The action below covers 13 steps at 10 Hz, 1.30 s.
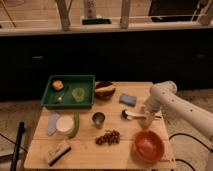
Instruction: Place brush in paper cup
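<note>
The brush (131,115) lies on the wooden table (120,152), right of the middle. Its dark round head points left and its white handle runs right. My gripper (148,120) is down at the right end of the handle, on or just above it. The white arm (165,97) comes in from the right. The paper cup (64,124) stands upright at the table's left, well away from the brush and the gripper.
A small dark metal cup (98,119) stands between the brush and the paper cup. A green tray (52,102) holds a translucent green cup (78,94). Around them are a dark bowl (104,90), blue sponge (128,99), red bowl (147,145), dark cluster (108,137) and wooden scrub brush (57,152).
</note>
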Available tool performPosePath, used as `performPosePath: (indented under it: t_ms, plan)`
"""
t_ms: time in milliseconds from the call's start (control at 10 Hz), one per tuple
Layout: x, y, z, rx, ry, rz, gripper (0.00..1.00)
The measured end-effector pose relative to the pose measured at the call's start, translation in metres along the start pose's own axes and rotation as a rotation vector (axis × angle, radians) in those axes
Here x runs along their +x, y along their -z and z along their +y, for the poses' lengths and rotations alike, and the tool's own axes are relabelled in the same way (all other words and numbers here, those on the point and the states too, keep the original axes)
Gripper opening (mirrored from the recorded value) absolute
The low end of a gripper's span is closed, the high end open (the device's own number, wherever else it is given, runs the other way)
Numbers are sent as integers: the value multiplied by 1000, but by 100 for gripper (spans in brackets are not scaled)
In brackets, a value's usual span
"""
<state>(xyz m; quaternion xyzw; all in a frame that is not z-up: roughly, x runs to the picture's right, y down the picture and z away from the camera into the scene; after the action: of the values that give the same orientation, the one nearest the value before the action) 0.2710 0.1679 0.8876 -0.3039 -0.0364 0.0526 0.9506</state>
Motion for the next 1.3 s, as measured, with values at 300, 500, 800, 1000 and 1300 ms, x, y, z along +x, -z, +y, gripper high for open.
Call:
performPosePath:
  t_ms: [300,500,800,1000,1300]
  plan:
    - [-10,1,4,14,25,-13,41]
    - [-9,-2,2,12,22,-26,20]
    - [-4,-7,-1,6,19,-43,0]
    - [-1,-6,0,-4,28,-45,0]
    - [-8,9,-8,-9,94,-45,0]
